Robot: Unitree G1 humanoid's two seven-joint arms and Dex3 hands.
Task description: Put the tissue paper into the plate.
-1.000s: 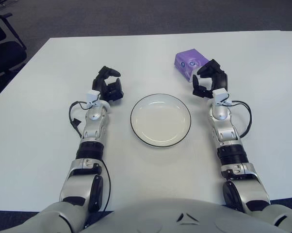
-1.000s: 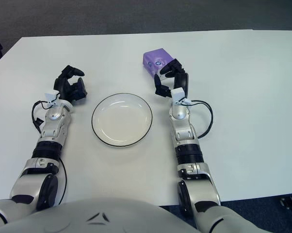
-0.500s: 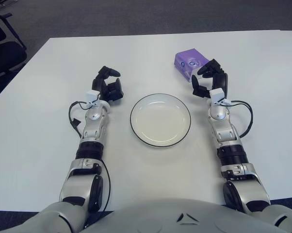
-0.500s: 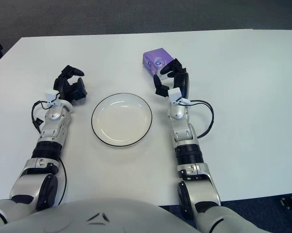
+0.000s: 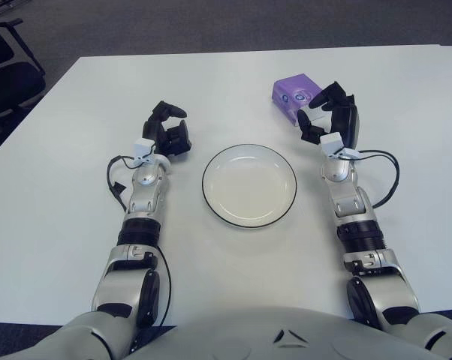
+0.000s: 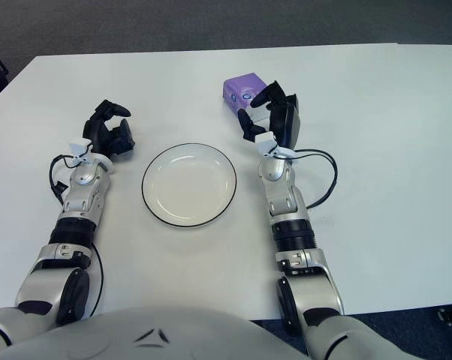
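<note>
A purple tissue pack [image 5: 293,96] lies on the white table, behind and to the right of the plate. The white plate [image 5: 249,185] with a dark rim sits between my two arms and holds nothing. My right hand [image 5: 328,118] hovers right beside the pack's near right corner, fingers spread around that corner without closing on it. My left hand [image 5: 167,129] shows to the left of the plate, fingers curled loosely and holding nothing.
The white table [image 5: 76,180] stretches well beyond both arms. A dark office chair [image 5: 4,67] stands off the table's far left corner. A black cable [image 5: 387,176] loops out from my right forearm.
My right hand has moved up and slightly right toward the tissue pack, and its fingers have spread wider. The left arm, pack and plate have stayed put.
</note>
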